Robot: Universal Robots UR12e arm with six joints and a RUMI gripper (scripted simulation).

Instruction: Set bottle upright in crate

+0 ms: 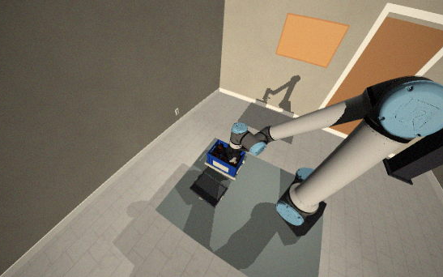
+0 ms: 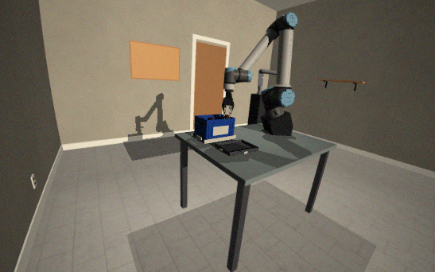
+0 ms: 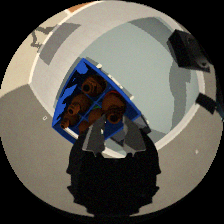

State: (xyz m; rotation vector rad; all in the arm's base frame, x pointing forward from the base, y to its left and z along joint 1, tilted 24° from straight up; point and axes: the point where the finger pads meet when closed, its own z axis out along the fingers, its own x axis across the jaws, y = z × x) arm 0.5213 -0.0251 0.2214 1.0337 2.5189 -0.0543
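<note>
One orange rectangular panel (image 1: pixel 313 40) (image 2: pixel 155 60) hangs on the beige wall in the upper left of the room view, with a brown door (image 1: pixel 392 57) (image 2: pixel 210 75) in a white frame to its right. Near the middle, I see a blue plastic crate (image 1: pixel 233 171) (image 2: pixel 200 128) (image 3: pixel 127 105) with a pale label standing level on the grey-green table (image 1: pixel 254 178) (image 2: pixel 277 159) (image 3: pixel 135 65), brown bottles (image 3: pixel 91 86) in its compartments. Over its right part, the black two-jaw gripper (image 1: pixel 232 159) (image 2: pixel 227 113) (image 3: pixel 114 114) has its grey fingers closed on the neck of the task's brown bottle (image 3: pixel 115 116), which stands roughly upright inside the crate; whether its bottom touches the crate floor, I cannot tell. Just beside the crate, toward the lower right, a shallow black tray (image 1: pixel 202 195) (image 2: pixel 231 153) lies flat. At right rises the grey-and-blue robot arm (image 1: pixel 339 166) (image 2: pixel 285 60).
</note>
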